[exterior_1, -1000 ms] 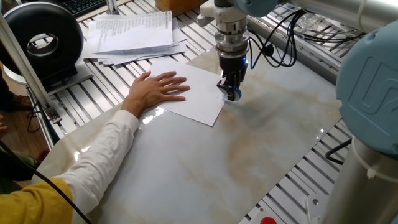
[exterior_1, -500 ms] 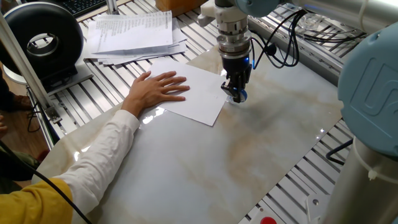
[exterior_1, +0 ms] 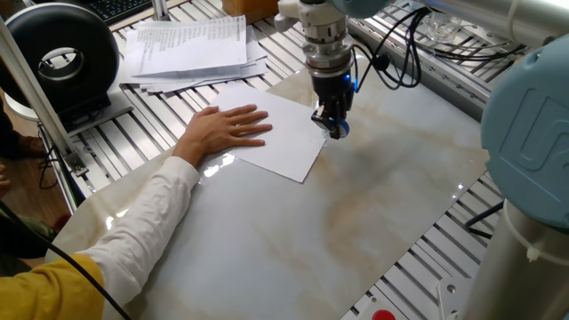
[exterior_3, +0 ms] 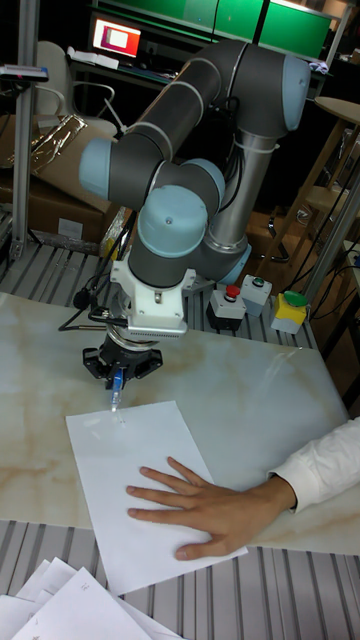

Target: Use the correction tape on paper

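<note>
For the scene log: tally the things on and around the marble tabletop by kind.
Blank white paper sheet: 1
Blue and clear plastic correction tape: 1
Stack of printed papers: 1
Two-finger gripper: 1
Person's hand: 1
Total: 5

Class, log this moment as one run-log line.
gripper: shut on tape | tape tip: at paper edge | hand: flat on paper

Arm vertical, fingers (exterior_1: pixel 335 124) pointing down, clamped shut.

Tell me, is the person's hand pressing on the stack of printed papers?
No, the hand lies flat on the blank white paper, while the printed stack sits apart behind it.
</note>
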`<state>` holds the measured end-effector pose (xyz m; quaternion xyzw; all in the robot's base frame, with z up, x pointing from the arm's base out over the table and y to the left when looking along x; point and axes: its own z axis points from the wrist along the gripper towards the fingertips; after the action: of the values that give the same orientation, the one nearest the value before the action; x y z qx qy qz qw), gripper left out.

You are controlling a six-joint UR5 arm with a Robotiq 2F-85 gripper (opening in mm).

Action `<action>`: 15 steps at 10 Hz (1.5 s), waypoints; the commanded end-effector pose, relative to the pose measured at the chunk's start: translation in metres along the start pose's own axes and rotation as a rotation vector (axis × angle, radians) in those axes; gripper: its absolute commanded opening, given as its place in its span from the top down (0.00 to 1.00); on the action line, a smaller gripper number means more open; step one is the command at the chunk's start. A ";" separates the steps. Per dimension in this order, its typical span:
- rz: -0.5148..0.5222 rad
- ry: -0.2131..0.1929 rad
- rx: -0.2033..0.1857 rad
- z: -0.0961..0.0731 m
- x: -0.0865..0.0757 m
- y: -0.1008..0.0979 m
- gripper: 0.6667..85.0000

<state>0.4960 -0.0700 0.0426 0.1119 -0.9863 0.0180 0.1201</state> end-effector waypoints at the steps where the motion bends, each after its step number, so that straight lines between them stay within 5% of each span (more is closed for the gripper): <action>1: 0.016 -0.026 -0.039 0.000 -0.020 0.011 0.99; 9: -0.001 -0.038 -0.002 0.003 -0.031 0.004 0.99; 15: 0.012 -0.040 -0.027 0.006 -0.035 0.010 0.99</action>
<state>0.5240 -0.0564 0.0289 0.1081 -0.9887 0.0103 0.1035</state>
